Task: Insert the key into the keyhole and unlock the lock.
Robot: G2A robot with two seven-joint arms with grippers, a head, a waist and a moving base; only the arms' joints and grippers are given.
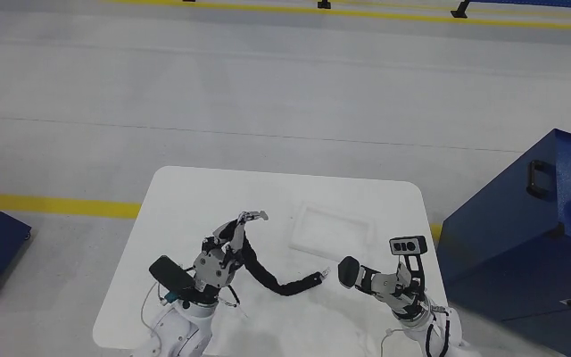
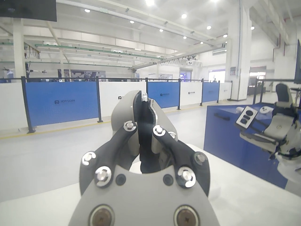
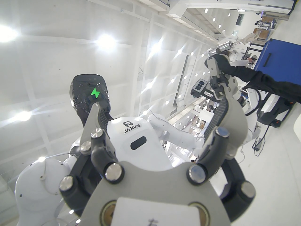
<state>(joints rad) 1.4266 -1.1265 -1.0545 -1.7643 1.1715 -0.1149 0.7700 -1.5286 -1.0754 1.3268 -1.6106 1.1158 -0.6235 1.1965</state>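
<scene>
Cable lock [image 1: 278, 286] half-hidden in left jaws

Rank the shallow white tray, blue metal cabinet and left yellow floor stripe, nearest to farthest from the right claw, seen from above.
1. Shallow white tray, on the table just beyond the right claw.
2. Blue metal cabinet, beside the table's right edge.
3. Yellow floor stripe, far left.

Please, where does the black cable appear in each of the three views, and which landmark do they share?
Top view: the black cable runs from the left hand and curves over the table.
Left wrist view: the cable is clamped between that hand's fingers.
Right wrist view: the cable stretches from the left hand, passing a blue cabinet.
Shared landmark: the left hand.
</scene>
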